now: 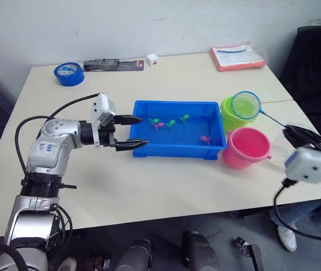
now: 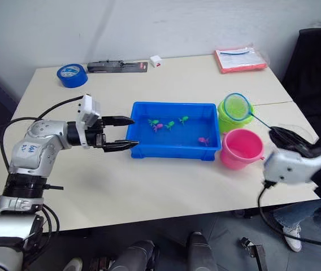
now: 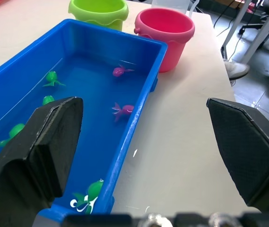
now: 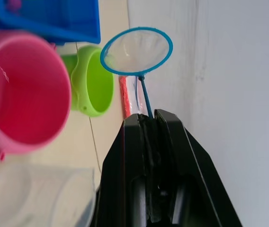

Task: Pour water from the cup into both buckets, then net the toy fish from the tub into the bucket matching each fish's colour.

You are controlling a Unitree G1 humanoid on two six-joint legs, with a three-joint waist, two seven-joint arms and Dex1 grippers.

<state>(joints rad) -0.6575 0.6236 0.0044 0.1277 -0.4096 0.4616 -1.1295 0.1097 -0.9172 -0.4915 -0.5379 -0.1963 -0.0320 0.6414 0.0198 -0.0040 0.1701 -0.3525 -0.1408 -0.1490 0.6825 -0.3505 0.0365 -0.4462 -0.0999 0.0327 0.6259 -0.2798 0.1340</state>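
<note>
The blue tub (image 1: 174,151) sits mid-table holding water and several small toy fish, green ones (image 1: 183,118) toward its far side and a pink one (image 1: 205,139) near its right end. Just right of it stand the lime green bucket (image 1: 227,117) and the pink bucket (image 1: 245,148). My left gripper (image 1: 144,131) is open at the tub's left end, its fingers straddling the near-left corner. My right gripper (image 4: 148,123) is shut on the thin handle of a blue-rimmed net (image 1: 246,105), whose hoop hovers over the green bucket. A clear cup (image 4: 30,194) shows dimly beside the pink bucket.
A blue tape roll (image 1: 69,73), a black tool (image 1: 113,65) and a small white block (image 1: 152,58) lie along the far edge. A pink folder (image 1: 238,57) lies far right. A black chair (image 1: 313,62) stands beyond the table's right edge, close to the buckets.
</note>
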